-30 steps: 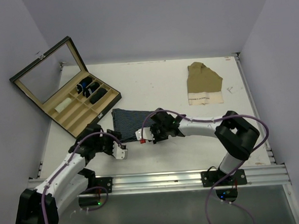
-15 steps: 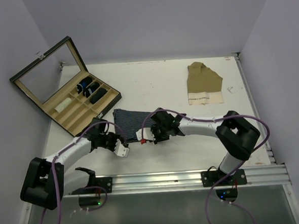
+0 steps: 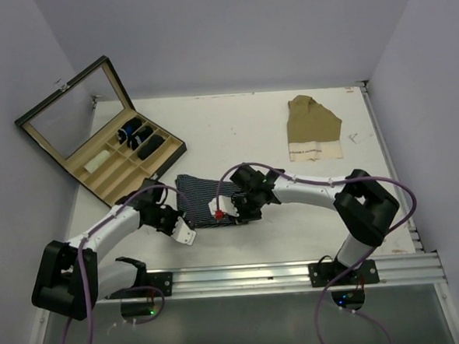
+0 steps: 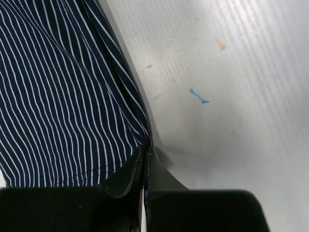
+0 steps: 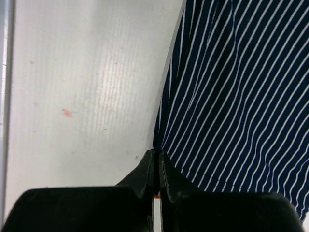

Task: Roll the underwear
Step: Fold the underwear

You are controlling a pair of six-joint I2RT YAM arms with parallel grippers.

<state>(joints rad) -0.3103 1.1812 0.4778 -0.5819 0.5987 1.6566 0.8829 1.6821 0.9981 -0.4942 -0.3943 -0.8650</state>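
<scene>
Left claw pinched shut on the striped underwear at its edge, right claw clamped on the other edge; cloth sits lower centre on the desk, mostly cropped in wrist views.

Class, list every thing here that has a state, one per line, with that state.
striped underwear: lying flat, not yet rolled, pinched at both near corners
left gripper: shut on the striped underwear's edge
right gripper: shut on its other edge
compartment box: lid open
tan garment: lying flat, untouched
</scene>
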